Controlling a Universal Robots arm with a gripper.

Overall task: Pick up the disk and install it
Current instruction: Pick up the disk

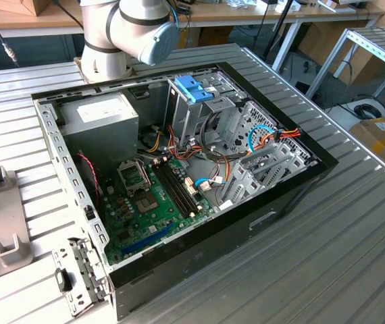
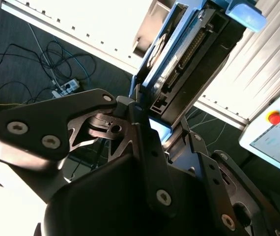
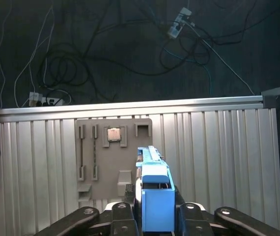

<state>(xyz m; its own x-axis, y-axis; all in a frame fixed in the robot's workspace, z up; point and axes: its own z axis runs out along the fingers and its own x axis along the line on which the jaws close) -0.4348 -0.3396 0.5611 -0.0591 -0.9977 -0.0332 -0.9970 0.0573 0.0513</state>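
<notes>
Two black fingers (image 3: 122,216) of my gripper (image 3: 155,217) pinch flat dark-metal disk (image 2: 182,61), light-blue plastic frame, by one end; I judge this leaves long body free.

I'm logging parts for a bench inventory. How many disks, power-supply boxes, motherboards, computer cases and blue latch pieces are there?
disk, held in the pincer: 1
grey power-supply box: 1
motherboard: 1
open computer case: 1
blue latch piece: 1
Total: 5
</notes>
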